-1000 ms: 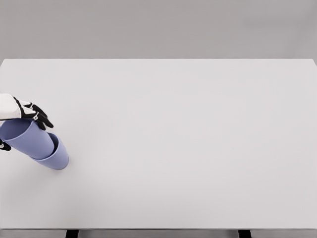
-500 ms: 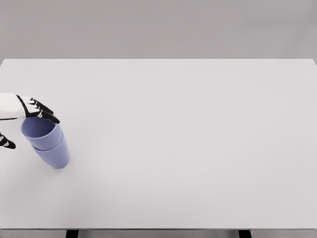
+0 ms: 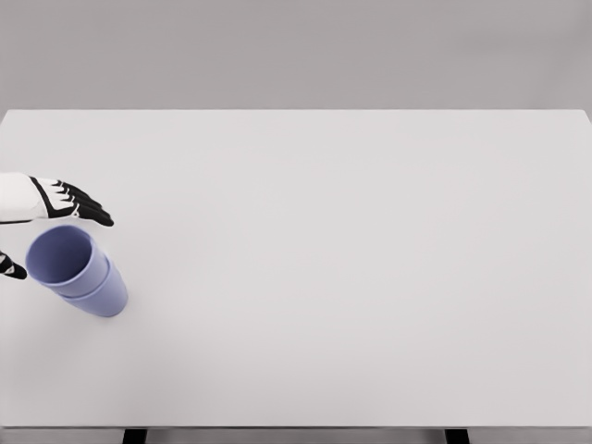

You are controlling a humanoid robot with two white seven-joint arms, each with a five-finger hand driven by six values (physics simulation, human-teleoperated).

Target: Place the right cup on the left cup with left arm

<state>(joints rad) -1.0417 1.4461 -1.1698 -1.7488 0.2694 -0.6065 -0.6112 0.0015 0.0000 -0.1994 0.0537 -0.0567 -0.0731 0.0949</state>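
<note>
- The table (image 3: pixel 370 277) is a wide, pale grey slab that fills most of the head view, seen from above against a plain grey wall.
- Two blue cups stand near the table's left edge, about midway between its far and near sides.
- The top cup (image 3: pixel 61 260) sits nested in the bottom cup (image 3: pixel 106 294), so the two read as one stack.
- The stack leans: the top cup's open mouth tips toward the table's left edge and a little toward the far side, and its inside wall shows clearly.
- Only the lower right part of the bottom cup shows, as a band beneath and to the right of the top cup; its base rests on the table.
- The left hand (image 3: pixel 46 208) comes in over the table's left edge, just on the far side of the stack.
- Its black fingers (image 3: pixel 88 209) are stretched out straight and spread, pointing toward the table's middle, and they hold nothing.
- A narrow gap shows between those fingers and the top cup's rim, so hand and cup are apart.
- A dark tip, the thumb (image 3: pixel 13 268), shows at the table's left edge just beside the top cup; I cannot tell whether it touches the cup.
</note>
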